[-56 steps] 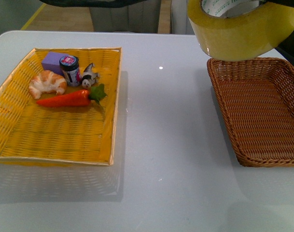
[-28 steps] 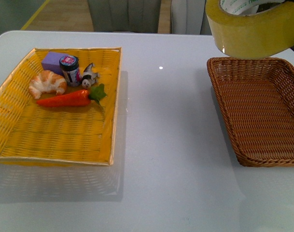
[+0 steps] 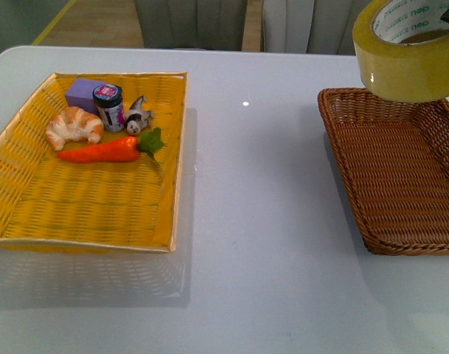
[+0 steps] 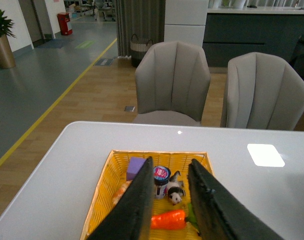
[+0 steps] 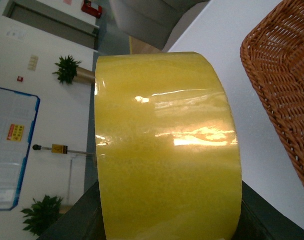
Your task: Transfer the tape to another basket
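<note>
Clamped in the right end effector (image 5: 166,226), the tape (image 3: 408,57) hangs above the far edge of the basket (image 3: 339,141) (left end effector (image 4: 170,166): jaws apart).

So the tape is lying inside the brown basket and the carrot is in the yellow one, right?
Not quite: the front view shows the tape held in the air above the far rim of the brown basket, not lying inside it. The carrot is in the yellow basket.

L end effector (image 4: 170,167): fingers apart; R end effector (image 5: 166,226): tight on tape (image 3: 405,63), aloft.
</note>
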